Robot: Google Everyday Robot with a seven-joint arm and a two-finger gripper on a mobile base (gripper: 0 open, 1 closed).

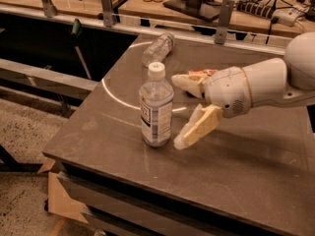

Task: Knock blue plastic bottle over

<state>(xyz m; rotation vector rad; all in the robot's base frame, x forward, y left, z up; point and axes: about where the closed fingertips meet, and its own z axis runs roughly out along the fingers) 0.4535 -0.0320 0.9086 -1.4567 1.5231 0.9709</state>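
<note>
The blue plastic bottle [156, 107] stands upright near the front left of the dark table [246, 181]. It is clear with a white cap and a white-and-blue label. My gripper [179, 111] is just to the bottle's right, open, with one cream finger high behind and one low in front. The fingertips are close to the bottle's side, and I cannot tell if they touch it. The white arm reaches in from the right.
A smaller clear bottle [157, 48] lies on its side at the table's back. A red-orange soda can [203, 73] lies mostly hidden behind my gripper. A railing with metal posts [224, 14] runs along the far edge. The floor drops off to the left.
</note>
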